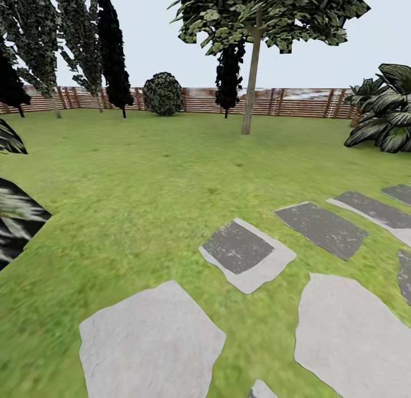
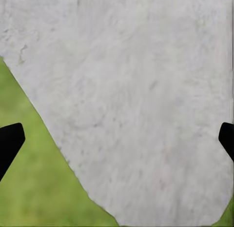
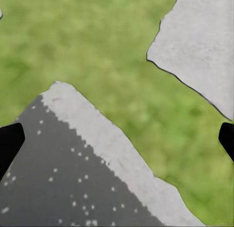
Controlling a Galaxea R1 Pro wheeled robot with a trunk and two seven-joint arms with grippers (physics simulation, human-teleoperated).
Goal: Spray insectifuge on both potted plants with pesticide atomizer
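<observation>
Garden lawn point(image 1: 142, 175) carries eight stepping stones point(image 1: 151, 344); both arms' fingers point(image 2: 9, 141) point(image 3: 9, 141) stand apart, holding nothing.

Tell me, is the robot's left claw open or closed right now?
Open. The left gripper shows black fingertips at opposite picture edges, with pale grey stone slab between them.

Green lawn point(image 1: 142, 175), pale grey stepping stones point(image 1: 151, 344), brown slatted fence point(image 1: 297, 101)
</observation>
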